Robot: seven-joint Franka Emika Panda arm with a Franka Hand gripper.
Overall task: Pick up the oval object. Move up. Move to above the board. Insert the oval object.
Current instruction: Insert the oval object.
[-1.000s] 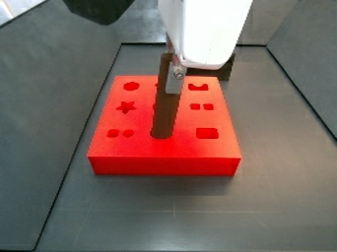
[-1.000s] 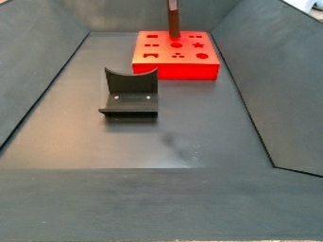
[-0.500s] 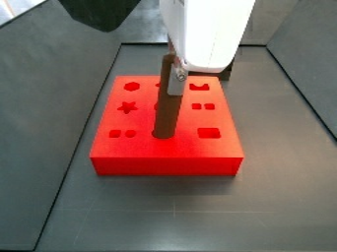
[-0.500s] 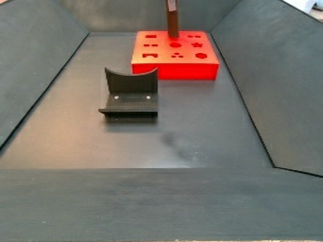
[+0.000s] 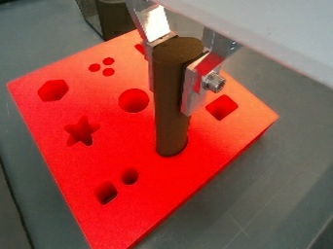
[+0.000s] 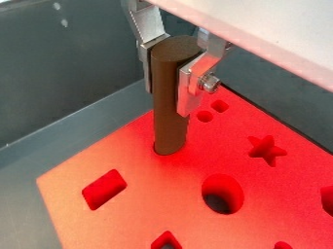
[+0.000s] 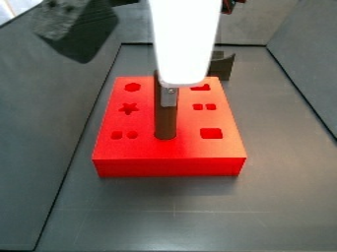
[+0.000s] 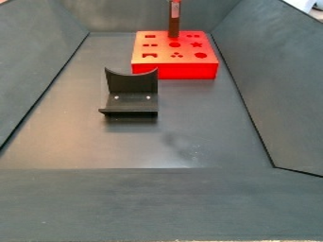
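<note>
**A:** so where's this at? Going left to right in a side view: out to the hand's left there's the star cutout (image 7: 129, 107), then right under the hand (image 7: 170, 95) the oval object (image 7: 166, 116), then square holes off to its right. All of it on the board (image 7: 168, 157).

**B:** looks like the last step to me — the insert. In both wrist views the hand's silver fingers (image 5: 205, 76) are clamped on the upper part of the peg, dark pads pressed against both sides. The peg stands upright directly below the hand, and its bottom end looks like it's already in the board's surface (image 6: 166, 148) rather than floating over it.

**A:** fully seated though?

**B:** doubt it. Most of the peg is still sticking up above the slab. Can't see the hole's edge around the foot clearly, so I can't tell how deep it's gone.

**A:** next move?

**B:** I'd guess a straight push down, keeping the peg vertical so the oval lines up with its slot — then let go. Any tilt and it'll probably jam.

**A:** and that grey notched block (image 8: 128, 92)?

**B:** sitting on the counter (image 8: 177, 142), well apart from the hand. Not involved.
</note>
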